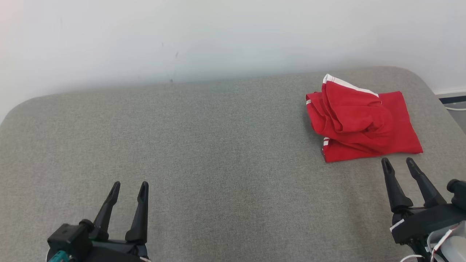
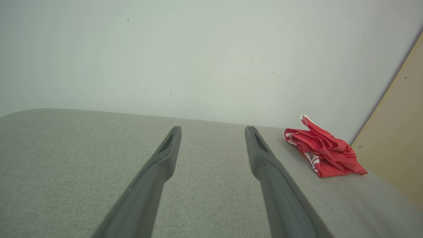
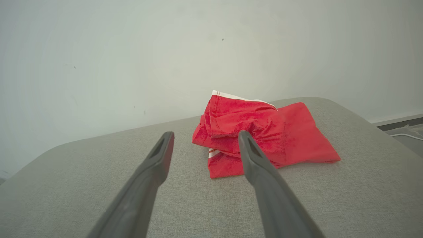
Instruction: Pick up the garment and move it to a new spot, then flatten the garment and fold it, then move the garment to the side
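Observation:
A red garment (image 1: 360, 120) with white trim lies bunched in a rough fold at the far right of the grey padded surface (image 1: 218, 145). My right gripper (image 1: 397, 163) stands open just in front of the garment's near edge, not touching it. In the right wrist view the garment (image 3: 284, 138) sits straight ahead of the open gripper (image 3: 205, 135). My left gripper (image 1: 130, 187) is open at the lower left, far from the cloth. From the left wrist the garment (image 2: 325, 150) shows off to the right of the open gripper (image 2: 213, 130).
A pale wall (image 1: 218, 36) rises directly behind the surface. The surface's rounded right edge drops to a floor strip with a white cable (image 1: 455, 107). A tan panel (image 2: 396, 132) stands at the right in the left wrist view.

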{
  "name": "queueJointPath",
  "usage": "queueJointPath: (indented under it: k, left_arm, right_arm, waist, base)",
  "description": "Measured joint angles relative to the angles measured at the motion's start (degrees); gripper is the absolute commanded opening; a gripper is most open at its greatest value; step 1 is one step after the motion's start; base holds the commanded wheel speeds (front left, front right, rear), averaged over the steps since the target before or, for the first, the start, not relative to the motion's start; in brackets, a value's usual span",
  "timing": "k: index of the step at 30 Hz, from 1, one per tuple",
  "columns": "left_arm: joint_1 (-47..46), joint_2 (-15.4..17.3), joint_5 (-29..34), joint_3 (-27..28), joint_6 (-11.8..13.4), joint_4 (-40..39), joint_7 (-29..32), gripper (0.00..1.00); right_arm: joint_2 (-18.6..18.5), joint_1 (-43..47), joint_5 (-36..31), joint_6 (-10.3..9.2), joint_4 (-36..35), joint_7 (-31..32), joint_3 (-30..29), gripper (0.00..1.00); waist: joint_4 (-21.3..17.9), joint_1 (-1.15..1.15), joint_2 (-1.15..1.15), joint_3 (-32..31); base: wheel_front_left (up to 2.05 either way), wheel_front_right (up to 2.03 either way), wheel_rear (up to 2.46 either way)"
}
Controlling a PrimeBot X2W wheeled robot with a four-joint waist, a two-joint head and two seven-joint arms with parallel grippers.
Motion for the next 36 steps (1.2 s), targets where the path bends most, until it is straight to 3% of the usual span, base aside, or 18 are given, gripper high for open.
queueJointPath:
  k: [14,21,36]
  left_arm:
    - [2.15,0.68,2.1,1.27,0.99,-0.23,-0.03,1.0]
    - [2.18,0.59,2.42,1.59,1.08,-0.38,-0.04,1.0]
    - [2.18,0.33,2.93,2.44,1.55,-0.29,-0.05,1.0]
  right_arm:
    - [0.99,5.0,-9.85,-0.36,-7.68,-0.15,-8.14,1.0]
    - [3.31,7.55,-13.8,-0.36,-9.47,-0.26,-13.41,1.0]
    - [6.41,9.76,-17.82,-0.37,-11.32,-0.41,-17.14,1.0]
  waist:
    - [0.45,0.0,0.0,-0.53]
    - [0.99,0.01,0.0,-0.39]
    - [1.83,0.01,0.01,0.31]
  base:
    - [0.0,0.0,0.0]
    - [0.0,0.0,0.0]
    - [0.0,0.0,0.0]
